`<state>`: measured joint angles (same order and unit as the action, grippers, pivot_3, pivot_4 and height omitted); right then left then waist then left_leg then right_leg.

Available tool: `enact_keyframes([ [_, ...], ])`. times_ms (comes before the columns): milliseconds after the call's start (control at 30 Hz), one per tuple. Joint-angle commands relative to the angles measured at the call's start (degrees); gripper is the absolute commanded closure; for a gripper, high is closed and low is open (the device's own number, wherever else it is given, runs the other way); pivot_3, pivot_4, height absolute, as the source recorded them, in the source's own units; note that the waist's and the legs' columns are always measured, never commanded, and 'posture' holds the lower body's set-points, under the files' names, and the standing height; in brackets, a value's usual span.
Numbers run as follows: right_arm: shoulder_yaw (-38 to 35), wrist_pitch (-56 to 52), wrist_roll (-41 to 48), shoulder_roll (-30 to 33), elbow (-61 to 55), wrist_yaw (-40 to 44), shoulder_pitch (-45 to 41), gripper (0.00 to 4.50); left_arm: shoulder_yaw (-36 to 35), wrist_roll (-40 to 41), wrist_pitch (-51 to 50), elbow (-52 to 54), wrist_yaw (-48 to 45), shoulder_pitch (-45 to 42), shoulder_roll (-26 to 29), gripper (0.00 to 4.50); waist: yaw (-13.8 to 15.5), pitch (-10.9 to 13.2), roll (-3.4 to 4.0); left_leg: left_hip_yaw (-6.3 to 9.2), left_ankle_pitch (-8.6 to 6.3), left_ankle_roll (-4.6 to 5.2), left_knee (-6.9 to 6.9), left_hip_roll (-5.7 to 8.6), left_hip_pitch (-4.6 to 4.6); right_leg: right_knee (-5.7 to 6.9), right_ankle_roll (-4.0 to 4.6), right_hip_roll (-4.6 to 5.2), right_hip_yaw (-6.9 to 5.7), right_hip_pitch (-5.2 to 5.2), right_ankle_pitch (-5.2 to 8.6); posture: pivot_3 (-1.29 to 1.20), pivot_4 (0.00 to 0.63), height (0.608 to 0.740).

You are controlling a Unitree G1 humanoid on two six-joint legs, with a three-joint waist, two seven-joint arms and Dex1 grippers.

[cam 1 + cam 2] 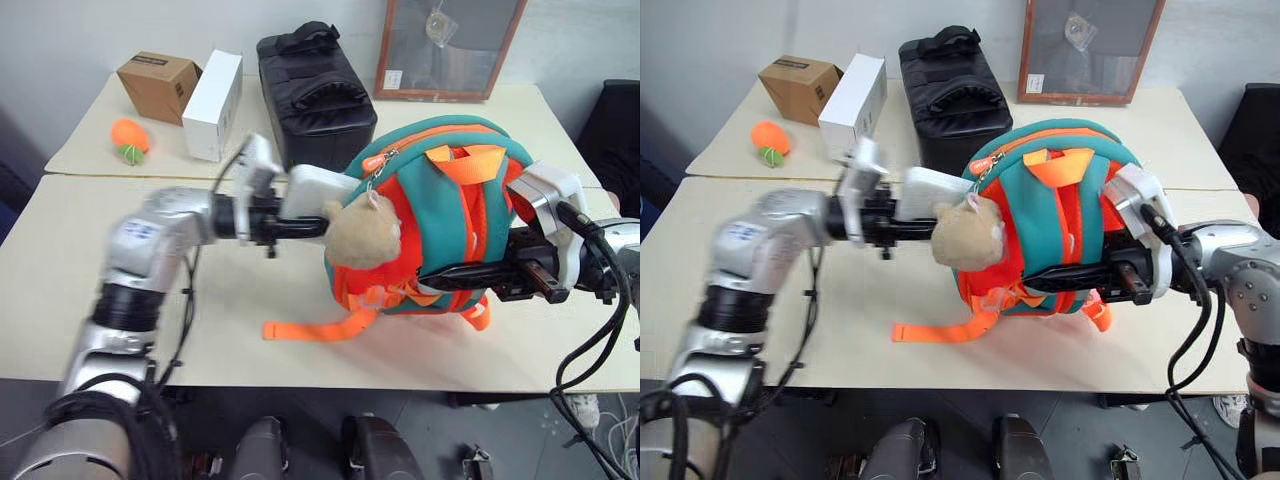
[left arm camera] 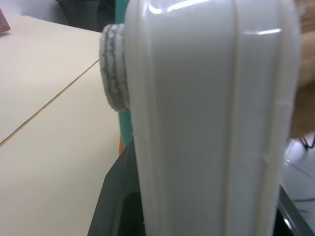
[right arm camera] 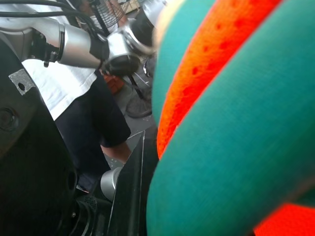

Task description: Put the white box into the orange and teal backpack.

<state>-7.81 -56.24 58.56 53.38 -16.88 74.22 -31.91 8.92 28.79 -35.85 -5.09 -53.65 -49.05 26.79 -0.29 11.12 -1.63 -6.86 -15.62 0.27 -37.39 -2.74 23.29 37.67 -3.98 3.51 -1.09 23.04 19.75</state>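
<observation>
Two pale beige desks pushed together, seam running across betw. them; near desk (image 1: 250,300) in front, far desk (image 1: 100,140) up against a plain white wall (image 1: 80,40). Framed dark panel (image 1: 448,45) w/ wood frame leans on the wall at the back. Dark chair (image 1: 615,130) off to the right edge. Floor (image 1: 430,440) below the front edge is grey. Light even, soft, no hard shadows on the desktops.

Far back on the table (image 1: 80,290): black padded bag (image 1: 315,95), beside it tall white carton (image 1: 214,104), then brown cardboard box (image 1: 158,86), with orange-and-green ball (image 1: 130,139) in front. Framed dark board (image 1: 448,45) leaned against wall.
</observation>
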Motion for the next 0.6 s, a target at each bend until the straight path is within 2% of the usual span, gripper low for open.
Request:
enact_keyframes([
  [33,-2.5,-0.4,4.1,-0.7,-4.5,-1.5,0.4,4.49,2.1,-5.9,6.2,-2.5,5.4,-2.1,-5.6,3.20,0.0,0.0,0.00,0.00,0.00,0.00,-0.01,-0.01,-0.01,0.02,0.00,-0.01,0.00,0.01,0.00,0.00,0.150,0.740],
  [167,-2.7,-1.1,6.9,-1.7,-6.9,-4.9,0.8,4.49,2.5,-8.8,9.2,-7.1,7.4,-2.9,-11.2,3.20,0.2,0.0,0.00,0.02,0.06,0.01,-0.04,-0.01,-0.03,0.08,0.00,0.00,-0.02,0.00,0.00,0.00,0.150,0.740],
  [233,-2.7,-1.1,7.1,-2.2,-7.8,-6.7,1.9,4.50,1.4,-8.7,8.7,-7.8,6.5,-2.9,-11.0,2.48,0.0,0.0,0.00,0.00,0.07,0.04,-0.07,-0.01,-0.03,0.09,-0.02,0.00,0.00,0.00,-0.01,0.00,0.150,0.740],
  [433,-3.1,0.0,6.6,-2.9,-9.0,-10.5,6.2,4.50,-4.0,-5.2,3.8,0.6,2.5,1.2,-2.2,0.84,-0.8,0.0,0.01,0.05,0.13,0.06,0.11,-0.07,-0.12,0.19,-0.01,-0.03,-0.01,0.01,-0.01,0.00,0.150,0.740],
  [533,-1.9,1.4,4.5,-3.9,-9.4,-12.9,7.6,4.50,-11.3,4.1,-3.4,9.7,-2.1,5.6,5.7,0.08,-1.8,0.0,0.01,0.08,0.29,-0.22,0.19,-0.09,-0.13,0.19,0.01,-0.04,-0.02,0.02,0.00,0.00,0.150,0.740],
  [600,-0.9,2.7,2.6,-4.5,-9.7,-13.6,8.3,4.50,-15.8,10.2,-7.8,14.8,-5.1,8.4,10.7,0.08,-2.4,0.0,0.01,0.08,0.33,-0.28,0.23,-0.14,-0.13,0.20,0.04,-0.07,-0.02,0.06,0.02,0.00,0.150,0.740],
])
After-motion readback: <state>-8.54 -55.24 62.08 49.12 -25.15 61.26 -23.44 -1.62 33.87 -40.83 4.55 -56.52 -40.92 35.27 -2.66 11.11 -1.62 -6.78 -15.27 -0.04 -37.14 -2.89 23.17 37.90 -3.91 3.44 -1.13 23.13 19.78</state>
